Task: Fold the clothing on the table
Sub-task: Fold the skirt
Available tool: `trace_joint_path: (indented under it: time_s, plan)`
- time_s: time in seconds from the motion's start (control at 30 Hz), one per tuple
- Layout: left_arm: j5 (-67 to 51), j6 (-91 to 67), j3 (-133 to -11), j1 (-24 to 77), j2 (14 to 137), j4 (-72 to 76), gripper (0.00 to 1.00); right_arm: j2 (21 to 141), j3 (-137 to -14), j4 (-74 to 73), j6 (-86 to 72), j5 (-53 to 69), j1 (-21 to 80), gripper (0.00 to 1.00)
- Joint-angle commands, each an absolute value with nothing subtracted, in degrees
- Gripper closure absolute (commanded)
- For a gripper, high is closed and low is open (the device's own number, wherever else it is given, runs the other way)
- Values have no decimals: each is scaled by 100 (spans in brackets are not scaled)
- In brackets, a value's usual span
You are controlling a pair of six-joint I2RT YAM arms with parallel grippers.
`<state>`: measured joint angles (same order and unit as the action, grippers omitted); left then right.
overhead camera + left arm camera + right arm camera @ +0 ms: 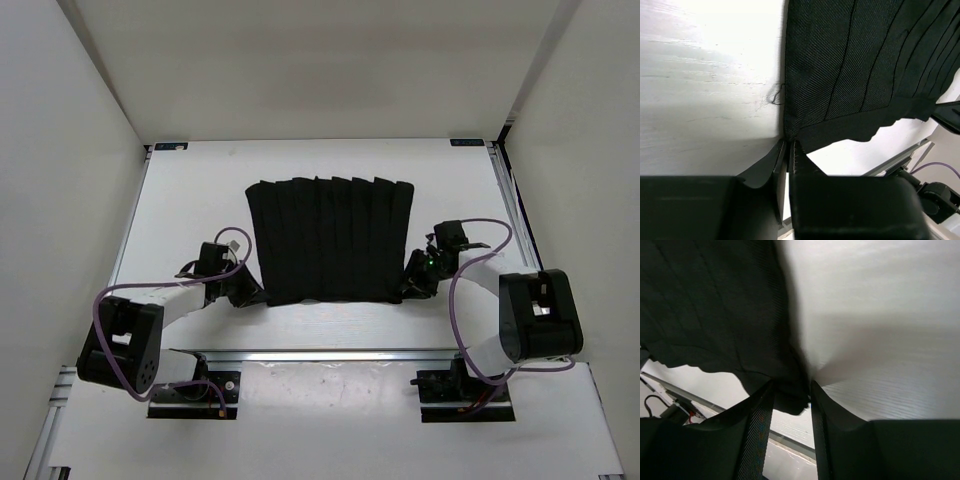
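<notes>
Left gripper [788, 145]: fingers drawn to a narrow slit, pinching the near-left corner of the clothing [855, 65] at the tips; the band edge of the fabric ran off to the right from that pinch. A tuft of loose threads [773, 97] stood out from the garment's left edge, over the counter [705, 90].

Right gripper [792, 387]: fingers set moderately apart, with the near-right corner of the clothing bunched between them and filling the gap; not yet held.

Clothing, overhead view [330, 240]: one black pleated garment, lying flat and spread at the middle of the counter [200, 200], pleats running from near to far, the narrower banded edge toward the arms, the wider edge away. Only the near-left corner was gripped, the right gripper [415, 285] still closing on the other.

Counter: white, with an aluminium rail [330, 355] along the near side, just beyond the arm bases.

Purple cable [100, 300]: looped along the left arm; a second one looped along the right arm.
</notes>
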<state>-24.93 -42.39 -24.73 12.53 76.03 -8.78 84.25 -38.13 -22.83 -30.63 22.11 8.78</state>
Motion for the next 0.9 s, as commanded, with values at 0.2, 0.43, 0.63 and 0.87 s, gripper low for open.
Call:
trace_joint_path:
  time_s: [0.2,0.43,0.63,0.87]
  plan:
    - [-2400,-4053,-2478,1249,7647,-948,100,8842,-3893,-2020,-3191,2409,967,100]
    - [-1996,-3665,-2593,1063,7620,-1397,100,8394,-3744,-2530,-2804,1829,440,100]
    - [-1820,-3568,-2733,1011,7655,-1512,100,8367,-3814,-2821,-2751,1346,492,100]
    - [-1960,-3682,-2813,1028,7638,-1459,100,8297,-4271,-3339,-2576,1073,686,100]
